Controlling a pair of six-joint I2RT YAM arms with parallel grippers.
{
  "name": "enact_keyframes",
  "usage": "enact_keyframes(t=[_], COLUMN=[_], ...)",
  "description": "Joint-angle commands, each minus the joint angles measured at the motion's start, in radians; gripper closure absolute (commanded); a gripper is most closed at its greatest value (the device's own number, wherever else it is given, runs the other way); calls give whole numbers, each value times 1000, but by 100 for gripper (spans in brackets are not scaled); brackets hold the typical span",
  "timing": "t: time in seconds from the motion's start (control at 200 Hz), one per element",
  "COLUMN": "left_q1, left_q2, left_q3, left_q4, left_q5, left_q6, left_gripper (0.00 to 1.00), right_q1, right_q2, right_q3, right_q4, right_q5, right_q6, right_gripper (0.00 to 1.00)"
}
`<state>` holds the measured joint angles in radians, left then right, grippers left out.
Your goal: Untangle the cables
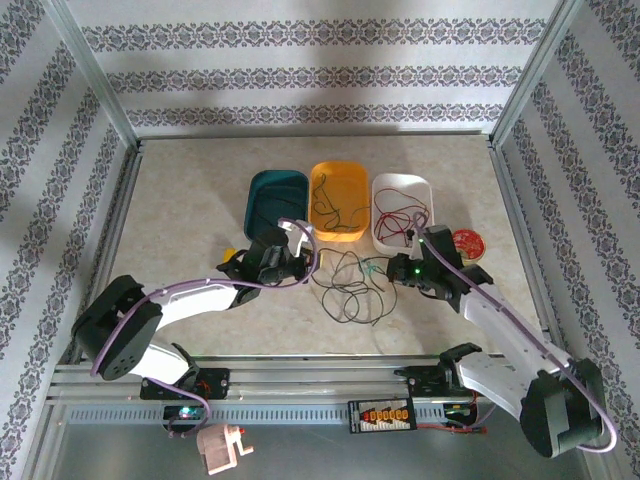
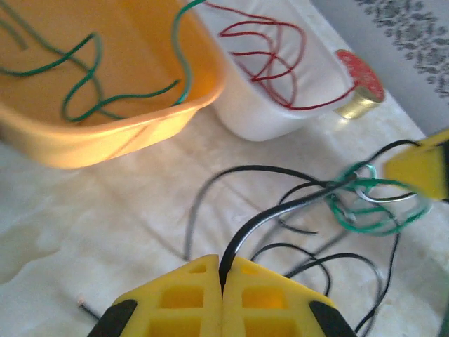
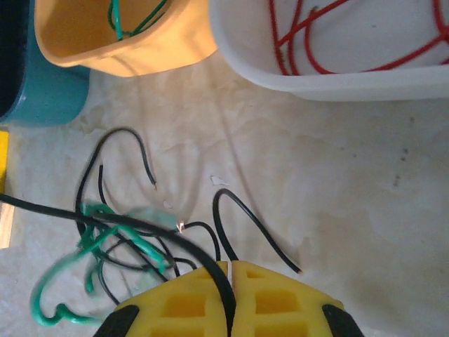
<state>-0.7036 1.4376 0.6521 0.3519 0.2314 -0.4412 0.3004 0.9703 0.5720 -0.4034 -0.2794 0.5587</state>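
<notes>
1. Left gripper: the yellow fingers are pressing flat together on a black cable. The cable is rising out of the seam between them and running off toward the tangle.
2. Right gripper: it is pinching shut the same way on a black strand, which is arcing away to the left edge of its wrist view. I cannot tell whether both grippers are holding the same strand.
3. From the top camera, the two grippers are facing each other low over the table. The loose cables are lying between them, just in front of the trays.
4. In the tangle, thin black loops are sprawling over the marbled surface. A green knot is bunching around the black strand near the right gripper.
5. Three trays are sitting side by side at the far side: teal tray, orange tray and white tray.
6. A green strand is curling inside the orange tray.
7. Red strands are looping inside the white tray, and one is trailing over its rim toward the disc.
8. A red coil disc is standing just beside the white tray, on its right.
</notes>
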Motion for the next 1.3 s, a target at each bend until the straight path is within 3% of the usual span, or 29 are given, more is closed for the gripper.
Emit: enact_keyframes(t=[0.0, 0.135, 0.24, 0.375, 0.485, 0.69, 0.76, 0.845, 0.965, 1.15, 1.294], left_q1=[32, 32, 23, -27, -68, -145, -171, -188, -198, -225, -259], left_q2=[-43, -65, -65, -66, -70, 5, 75, 163, 269, 367, 406], left_q3=[-32, -44, -32, 15, 60, 215, 287, 356, 402, 452, 471], left_q4=[-51, -102, -134, -174, -188, -259, -302, -319, -262, -265, -305], left_q5=[-110, -112, -34, -5, -38, 20, 68, 135, 198, 216, 183], left_q6=[-42, -13, 43, 126, 192, 328, 364, 368, 334, 347, 393], left_gripper=[100, 100, 100, 51, 39, 36, 41, 47, 47, 57, 57], right_q1=[-42, -46, -43, -17, -5, 15, 19, 19, 19, 0, -14], right_q2=[-43, -41, -24, -6, 12, 51, 58, 56, 43, 30, 31], right_q3=[-44, -57, -51, -25, -10, 12, 18, 21, 22, 16, 14], right_q4=[-70, -67, -42, -41, -41, -45, -46, -46, -45, -45, -40], right_q5=[-19, -44, -105, -115, -107, -121, -118, -115, -113, -132, -150], right_q6=[16, 8, -12, -32, -32, -34, -35, -27, -13, 5, 14], right_gripper=[100, 100, 100, 100, 100, 100, 100, 100, 100, 100, 100])
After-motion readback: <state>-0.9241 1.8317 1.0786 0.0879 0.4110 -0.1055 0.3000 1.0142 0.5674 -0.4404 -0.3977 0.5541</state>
